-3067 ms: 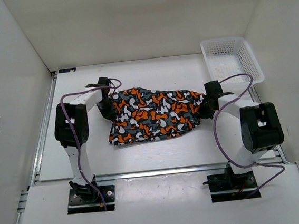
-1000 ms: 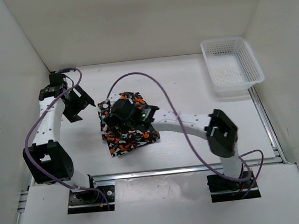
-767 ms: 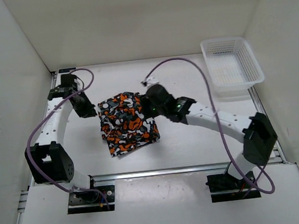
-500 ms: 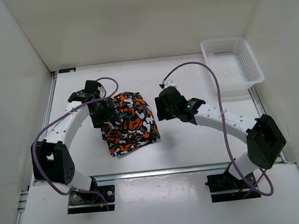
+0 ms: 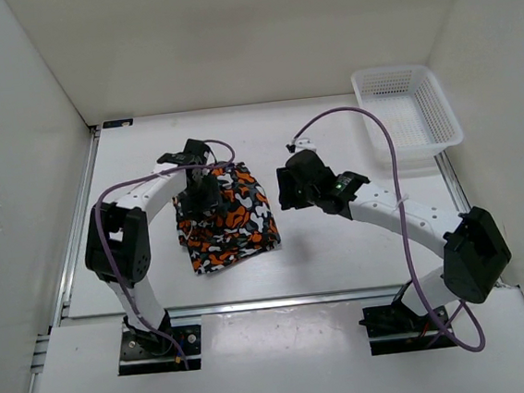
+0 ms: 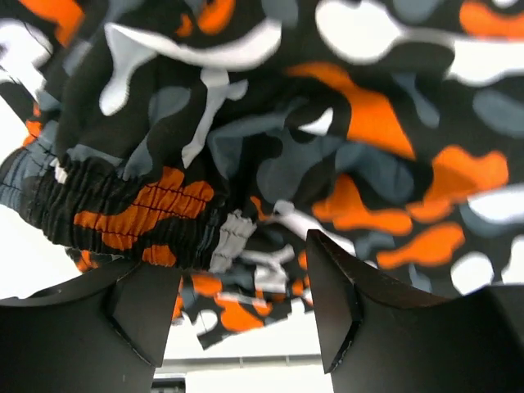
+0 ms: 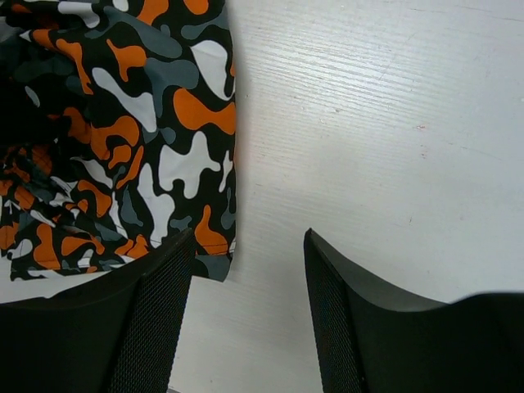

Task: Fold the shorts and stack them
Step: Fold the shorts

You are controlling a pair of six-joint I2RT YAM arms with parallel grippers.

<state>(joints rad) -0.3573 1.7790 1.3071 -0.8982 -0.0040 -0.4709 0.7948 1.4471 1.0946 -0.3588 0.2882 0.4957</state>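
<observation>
At centre-left of the worktop (image 5: pixel 341 245), the left pincer (image 5: pixel 204 191) hangs directly over the folded shorts (image 5: pixel 227 223). Its wrist view shows the two dark fingers (image 6: pixel 139 303) standing partly apart with nothing clamped between them, and the gathered elastic waistband (image 6: pixel 123 209) lying just past the left finger. Whether the tips touch the cloth cannot be told. The right pincer (image 5: pixel 284 187) stands just beside the right edge of the shorts, likewise partly open and empty, its mesh-textured fingers (image 7: pixel 155 311) framing bare worktop next to the fabric's edge. The shorts, printed in orange, white, grey and black blotches, lie as a compact, roughly rectangular bundle, slightly skewed, between the two arms and nearer the left one. A white mesh basket (image 5: pixel 443 105) sits at the far right corner, well apart from the shorts.
</observation>
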